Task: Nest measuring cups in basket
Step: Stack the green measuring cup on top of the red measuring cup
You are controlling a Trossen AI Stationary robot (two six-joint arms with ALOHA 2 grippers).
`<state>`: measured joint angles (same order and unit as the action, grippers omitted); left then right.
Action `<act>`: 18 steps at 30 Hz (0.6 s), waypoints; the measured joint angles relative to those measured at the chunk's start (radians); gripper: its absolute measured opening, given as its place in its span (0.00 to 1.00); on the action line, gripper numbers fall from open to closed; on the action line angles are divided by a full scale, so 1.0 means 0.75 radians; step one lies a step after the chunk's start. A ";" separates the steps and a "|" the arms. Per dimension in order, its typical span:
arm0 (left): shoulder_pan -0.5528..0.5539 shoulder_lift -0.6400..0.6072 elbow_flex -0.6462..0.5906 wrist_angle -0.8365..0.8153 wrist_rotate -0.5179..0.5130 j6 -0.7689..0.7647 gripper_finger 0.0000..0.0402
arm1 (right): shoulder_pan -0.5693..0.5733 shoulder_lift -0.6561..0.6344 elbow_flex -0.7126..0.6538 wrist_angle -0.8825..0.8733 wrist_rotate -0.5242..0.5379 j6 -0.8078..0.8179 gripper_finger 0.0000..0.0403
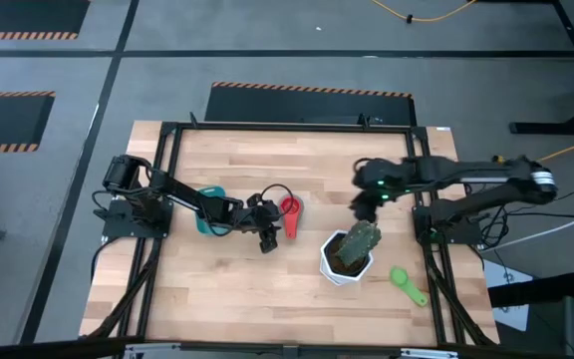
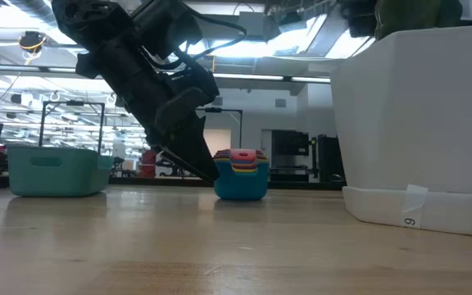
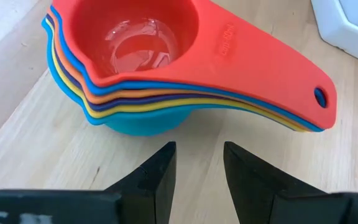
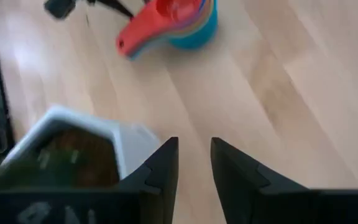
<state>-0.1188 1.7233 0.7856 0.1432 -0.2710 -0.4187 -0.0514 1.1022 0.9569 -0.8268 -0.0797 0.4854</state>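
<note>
Red plastic tops the nested stack of measuring cups (image 3: 166, 68), a scoop-shaped set with orange, purple, yellow and blue layers beneath it and a wide blue cup at the bottom. The stack stands upright on the pale wooden table (image 1: 227, 299), near its middle, with the flat handles fanned out to 1 side and a small hole at the tip of the red handle.

Just beside the stack sits the left gripper (image 3: 197, 171), low over the tabletop and pointed at the cups. Its 2 dark fingers stand a little apart with bare wood showing in the gap; they pinch nothing, and the cups lie just past the fingertips, not between them. In the low view the left arm leans down so that its tip reaches the base of the blue cup.

Behind that arm, toward the table's left side, rests the teal rectangular plastic basket (image 2: 56, 168), well apart from the stack.

The right gripper (image 4: 194, 165) hangs over the table above the white hexagonal plant pot (image 1: 347, 254); its fingers are slightly parted and hold nothing. A single green measuring cup (image 1: 407, 283) lies alone near the table's right edge.
</note>
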 joint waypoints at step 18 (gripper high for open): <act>0.000 0.000 0.000 0.000 -0.001 0.001 0.32 | 0.000 -0.384 0.000 -0.391 -0.073 0.130 0.25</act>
<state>-0.1188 1.7233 0.7856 0.1432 -0.2714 -0.4179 -0.0513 0.8144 0.9567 -1.1200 -0.1345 0.5829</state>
